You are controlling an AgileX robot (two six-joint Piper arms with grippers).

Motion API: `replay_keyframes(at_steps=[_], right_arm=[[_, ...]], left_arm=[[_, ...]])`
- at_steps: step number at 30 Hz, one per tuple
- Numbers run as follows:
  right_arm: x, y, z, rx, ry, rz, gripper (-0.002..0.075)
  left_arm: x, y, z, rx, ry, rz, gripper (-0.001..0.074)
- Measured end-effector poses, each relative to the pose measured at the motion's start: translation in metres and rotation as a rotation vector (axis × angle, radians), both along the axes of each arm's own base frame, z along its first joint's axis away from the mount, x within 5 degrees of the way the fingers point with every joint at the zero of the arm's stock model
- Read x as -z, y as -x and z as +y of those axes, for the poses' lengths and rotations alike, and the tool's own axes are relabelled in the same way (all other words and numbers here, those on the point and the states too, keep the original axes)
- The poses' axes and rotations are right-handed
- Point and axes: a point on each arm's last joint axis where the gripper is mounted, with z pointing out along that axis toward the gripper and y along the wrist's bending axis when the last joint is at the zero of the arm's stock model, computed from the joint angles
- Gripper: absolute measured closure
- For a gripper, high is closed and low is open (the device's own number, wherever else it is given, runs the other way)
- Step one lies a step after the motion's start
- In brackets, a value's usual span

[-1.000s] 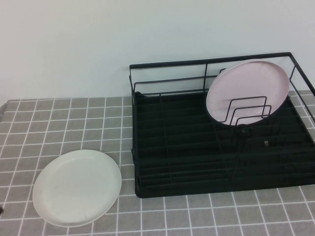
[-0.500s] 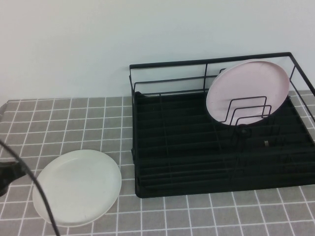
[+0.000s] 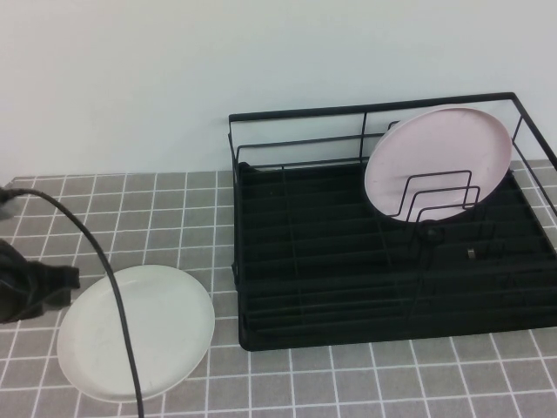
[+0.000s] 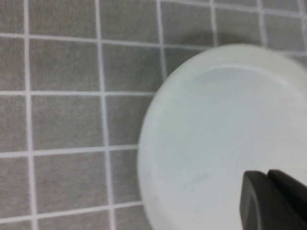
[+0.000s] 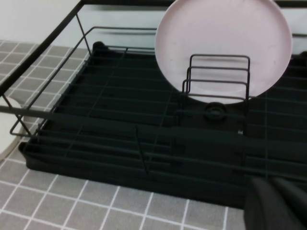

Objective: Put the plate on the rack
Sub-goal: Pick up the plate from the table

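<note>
The white plate (image 3: 148,331) lies flat on the grey tiled cloth at the front left, apart from the rack. It fills much of the left wrist view (image 4: 216,139). The black wire rack (image 3: 348,335) stands on the right and also shows in the right wrist view (image 5: 120,163). My left gripper (image 3: 68,280) hovers at the plate's left rim, its fingers (image 4: 256,191) shut and empty over the plate. My right gripper (image 5: 271,181) is out of the high view; it is shut and empty, in front of the rack.
A pale pink plate (image 3: 439,161) leans upright in the rack's back right dividers (image 5: 223,38). The left arm's black cable (image 3: 109,279) arches over the white plate. A white wall stands behind the table.
My left arm has come in from the left edge and moved right and down to the white plate's left rim. The plates and the rack have not moved.
</note>
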Motion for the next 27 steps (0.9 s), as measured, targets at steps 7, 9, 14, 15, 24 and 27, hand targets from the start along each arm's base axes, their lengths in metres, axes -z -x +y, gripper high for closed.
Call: replay_keyframes(at_steps=[7,9,14,15,24,27], right_arm=[[0.0,0.0,0.0,-0.002,0.0,0.003,0.0729],[0.0,0.0,0.0,-0.002,0.0,0.003,0.0729],[0.0,0.0,0.0,-0.002,0.0,0.003,0.0729],[0.0,0.0,0.0,-0.002,0.0,0.003,0.0729],[0.0,0.0,0.0,-0.003,0.0,0.005,0.0729],[0.001,0.0,0.0,-0.006,0.0,0.008,0.0729]], left_arm=[[0.022,-0.015,0.005,0.07,-0.07,0.156,0.0737],[0.025,-0.017,0.005,0.088,-0.068,0.185,0.0737],[0.027,-0.021,0.006,0.114,-0.09,0.19,0.0737],[0.027,-0.021,0.006,0.114,-0.09,0.188,0.0737],[0.028,-0.021,0.012,0.06,-0.132,0.212,0.0709],[0.029,-0.021,0.013,0.039,-0.141,0.22,0.0682]])
